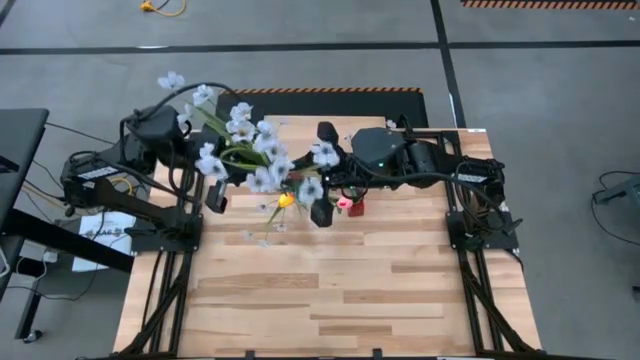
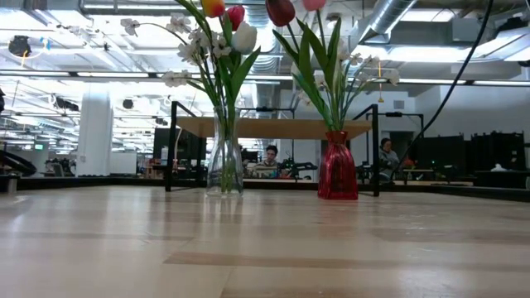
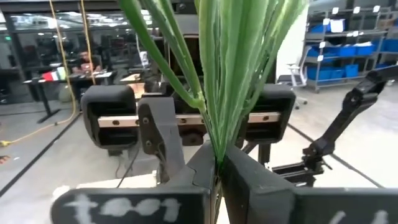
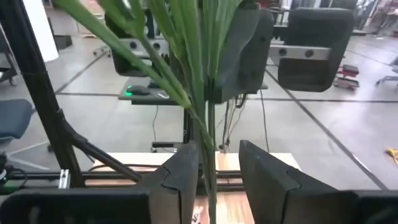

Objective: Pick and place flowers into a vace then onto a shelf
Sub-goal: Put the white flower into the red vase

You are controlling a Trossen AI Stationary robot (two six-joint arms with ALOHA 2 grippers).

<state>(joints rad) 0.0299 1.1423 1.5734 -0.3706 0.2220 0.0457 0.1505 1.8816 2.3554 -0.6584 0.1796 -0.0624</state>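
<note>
Green flower stems (image 3: 217, 93) pinched by left fingers (image 3: 199, 180); low view shows two vases (image 2: 224, 161)

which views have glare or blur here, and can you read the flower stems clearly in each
Low view: bright ceiling lights behind, yet the clear vase and red vase stay sharp; near tabletop blurs. Left wrist view: stems crisp, left gripper soft. Right wrist view: stems between the right gripper fingers slightly blurred. High view: even light, no glare.

Two people (image 2: 271, 159) are sitting at desks in the room beyond the wooden tabletop (image 2: 265, 248). Blue bins (image 3: 336, 53) are sitting on racks, and a yellow cable (image 1: 160, 8) is lying on the grey floor (image 1: 560, 90).
</note>
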